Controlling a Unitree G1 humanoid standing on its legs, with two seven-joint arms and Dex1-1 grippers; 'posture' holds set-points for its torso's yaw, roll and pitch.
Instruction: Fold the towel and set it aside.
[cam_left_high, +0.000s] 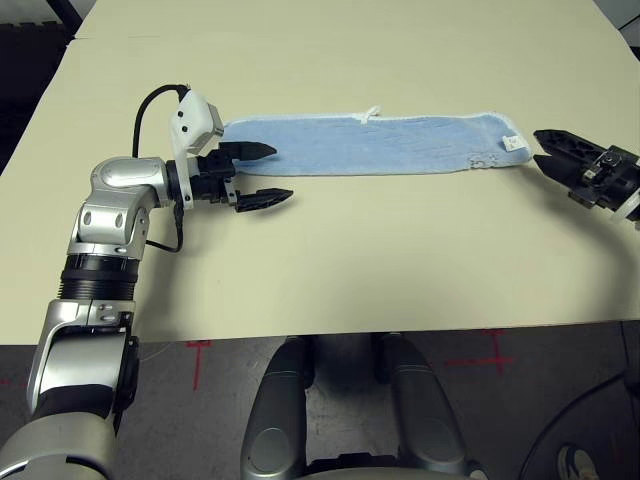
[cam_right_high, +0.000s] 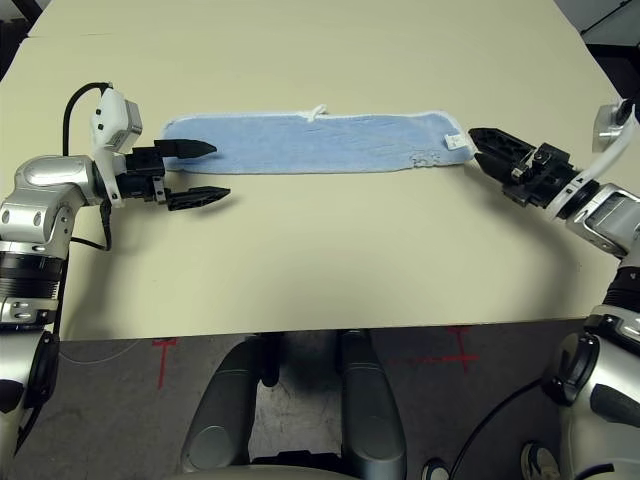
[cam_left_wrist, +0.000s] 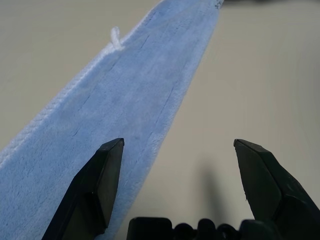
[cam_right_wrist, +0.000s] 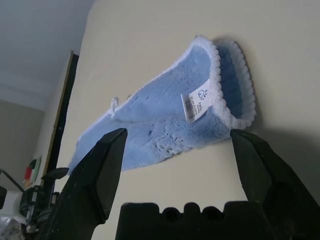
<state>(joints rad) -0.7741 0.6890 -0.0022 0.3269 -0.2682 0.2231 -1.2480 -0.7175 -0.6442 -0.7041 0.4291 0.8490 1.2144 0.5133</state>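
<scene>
The towel (cam_left_high: 365, 143) lies folded into a long narrow strip across the far part of the table (cam_left_high: 350, 260). The left gripper (cam_left_high: 262, 175) stands wide at its left end, one finger over the cloth, holding nothing. The right gripper (cam_right_high: 490, 150) is also spread wide and empty, just beside the end with the white label (cam_right_wrist: 194, 106).

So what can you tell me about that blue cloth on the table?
The towel is light blue terry with white stitched edging, lying flat on the table as a long strip folded lengthwise. A small white loop sticks out of its far edge, and a printed care tag sits near its right end, where two layers show. Neither gripper holds it.
</scene>
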